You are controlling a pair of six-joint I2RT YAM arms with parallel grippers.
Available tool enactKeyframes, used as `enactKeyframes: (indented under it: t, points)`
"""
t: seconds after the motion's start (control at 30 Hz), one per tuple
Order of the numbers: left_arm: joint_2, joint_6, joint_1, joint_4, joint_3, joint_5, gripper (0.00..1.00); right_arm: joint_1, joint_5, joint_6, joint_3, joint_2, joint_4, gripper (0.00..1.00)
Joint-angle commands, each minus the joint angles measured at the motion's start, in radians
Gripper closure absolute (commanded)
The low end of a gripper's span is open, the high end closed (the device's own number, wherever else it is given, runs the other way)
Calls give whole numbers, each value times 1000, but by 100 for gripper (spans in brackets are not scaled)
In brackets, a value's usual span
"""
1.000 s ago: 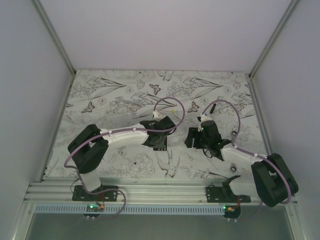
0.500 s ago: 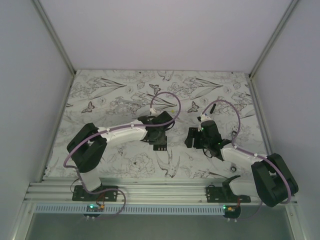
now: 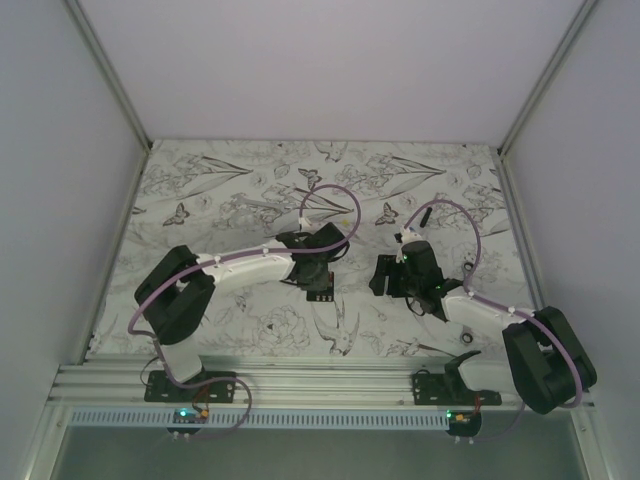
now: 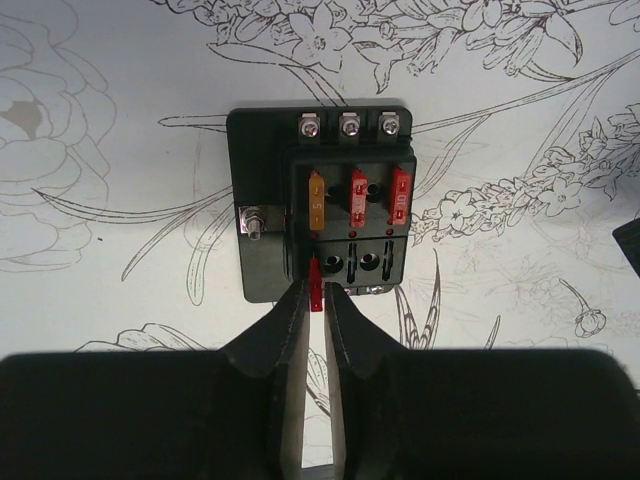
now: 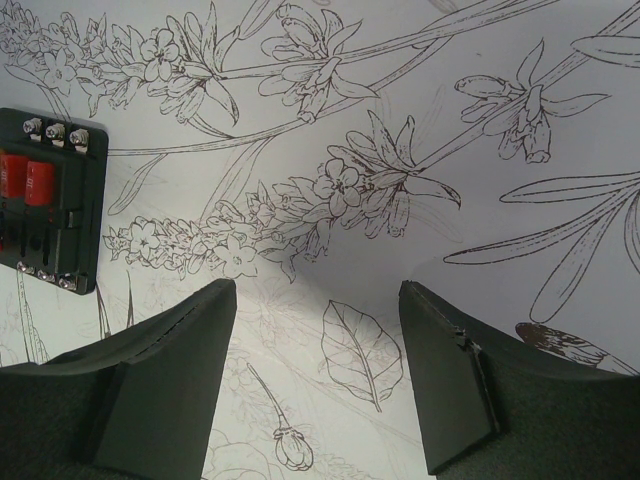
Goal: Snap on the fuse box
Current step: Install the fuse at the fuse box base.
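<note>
The fuse box [image 4: 330, 215] is a black square box lying flat on the flower-printed table, with one orange and two red fuses in its far row. My left gripper [image 4: 316, 300] is shut on a small red fuse [image 4: 316, 282], held at the near-left slot of the box. I cannot tell how deep the fuse sits. In the top view the left gripper [image 3: 318, 272] hides most of the box [image 3: 321, 294]. My right gripper [image 5: 318, 380] is open and empty over bare table, right of the box [image 5: 48, 200]. The right gripper also shows in the top view [image 3: 386, 276].
A small dark ring [image 3: 467, 340] lies near the right arm's base. A black part [image 4: 628, 250] shows at the right edge of the left wrist view. The table has walls on three sides.
The left wrist shifted slightly left and away over the fuse box in the first half second, then held still. The right arm has not moved.
</note>
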Motion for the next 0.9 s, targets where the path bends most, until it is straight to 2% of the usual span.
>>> enactKeyframes:
  t: [0.0,0.2,0.87]
  points:
    - [23,-10,9,-51,-1,3,88,-1,-2,-13,35,6,8,27]
    - [37,-4,9,-75,18,4,100,-1,-2,-12,34,6,8,27]
    - [150,54,28,-252,170,50,100,0,-17,-15,36,14,11,28]
